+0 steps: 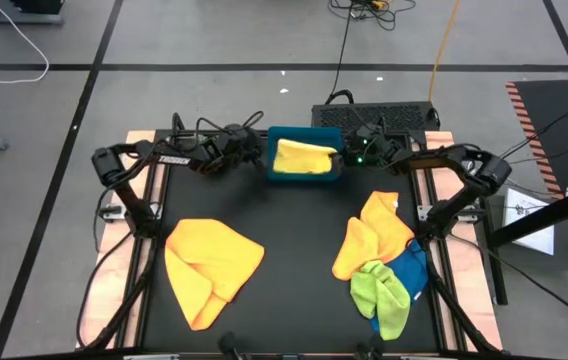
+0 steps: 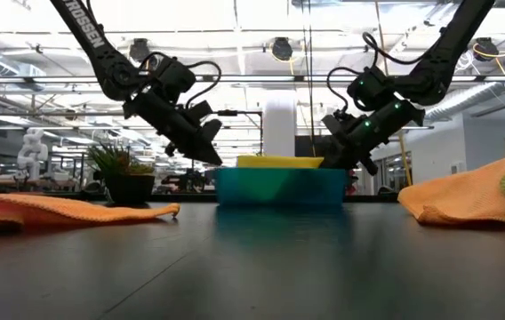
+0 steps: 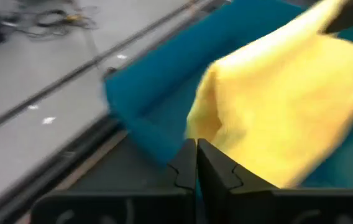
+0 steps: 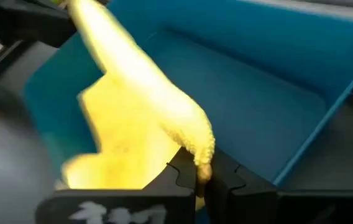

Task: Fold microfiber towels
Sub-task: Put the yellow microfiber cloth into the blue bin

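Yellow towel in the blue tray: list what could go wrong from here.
1. The right gripper is shut on an edge of the yellow towel; if it pulls away without letting go, the towel may drag out of the blue tray or unfold.
2. The left gripper is shut and empty near the tray's wall; a low move could nudge the tray.
3. The orange towel lies unfolded, and three more are piled together, so one grab may lift several.

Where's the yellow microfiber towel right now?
In the high view, the yellow microfiber towel lies in the blue rectangular tray at the table's far middle, between both arms; the right gripper pinches one edge.
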{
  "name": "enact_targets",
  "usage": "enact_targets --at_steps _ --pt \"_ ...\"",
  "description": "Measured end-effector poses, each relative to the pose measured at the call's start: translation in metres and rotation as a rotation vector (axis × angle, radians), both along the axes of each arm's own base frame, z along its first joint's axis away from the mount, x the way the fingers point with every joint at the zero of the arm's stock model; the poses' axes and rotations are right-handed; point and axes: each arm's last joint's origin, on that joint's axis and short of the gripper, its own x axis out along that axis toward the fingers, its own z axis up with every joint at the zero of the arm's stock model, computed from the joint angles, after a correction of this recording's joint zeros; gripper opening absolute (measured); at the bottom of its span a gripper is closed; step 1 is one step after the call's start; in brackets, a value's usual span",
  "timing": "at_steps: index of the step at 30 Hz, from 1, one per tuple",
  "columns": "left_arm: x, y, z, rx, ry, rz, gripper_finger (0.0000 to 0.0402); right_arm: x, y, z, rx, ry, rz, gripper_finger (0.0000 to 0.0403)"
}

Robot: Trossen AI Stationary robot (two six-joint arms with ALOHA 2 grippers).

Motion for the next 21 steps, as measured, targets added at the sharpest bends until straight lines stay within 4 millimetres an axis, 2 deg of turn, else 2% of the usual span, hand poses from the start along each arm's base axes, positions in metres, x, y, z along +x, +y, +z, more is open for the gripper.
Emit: enact_targets --at_steps 5,15,19,21 --pt "0.0 0.001 -0.001 0.019 0.01 0.033 0.0009 0.0 -0.002 0.001 -0.06 0.029 -0.008 0.0018" --pt "0.003 0.002 0.004 0.044 -0.035 0.024 0.0085 0.001 -0.002 0.003 -0.09 0.019 0.016 0.01" --pt "0.006 -0.003 0.006 0.041 -0.051 -0.015 0.0105 0.0 -0.004 0.012 -0.135 -0.015 -0.003 0.0136" --pt "0.007 -0.01 0.017 0.036 -0.093 -0.084 0.0112 -0.003 -0.005 0.022 -0.164 -0.043 -0.013 0.0151"
